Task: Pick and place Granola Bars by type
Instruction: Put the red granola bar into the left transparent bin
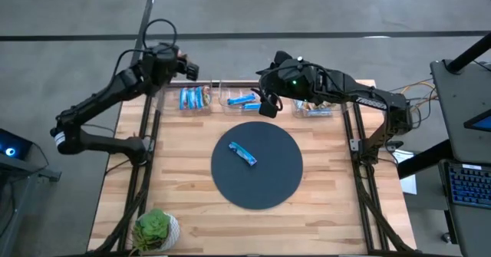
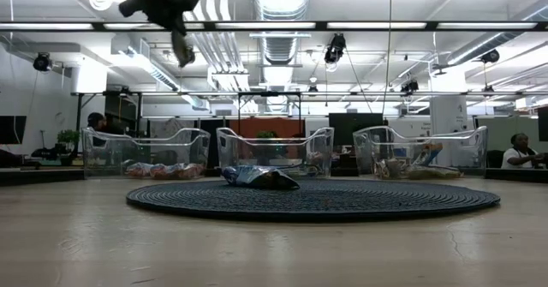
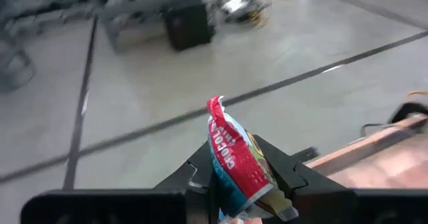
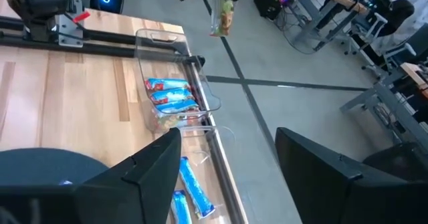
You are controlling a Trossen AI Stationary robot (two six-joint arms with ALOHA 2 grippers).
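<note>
currently mid-transfer: left gripper [image 3: 244, 184] is clamped on a red-and-blue granola bar [image 3: 235, 158], raised high just past the far edge of the left bin [image 1: 196, 98], which sits below and slightly nearer. right gripper [image 1: 268, 106] hangs with jaws wide and empty by the middle bin [image 1: 244, 100]; one blue bar [image 1: 244, 154] lies on the dark disc [image 1: 257, 165] just near of it. next move, i'd judge: bring the left gripper over the left bin, lower, release; the right can take the disc bar.
</note>
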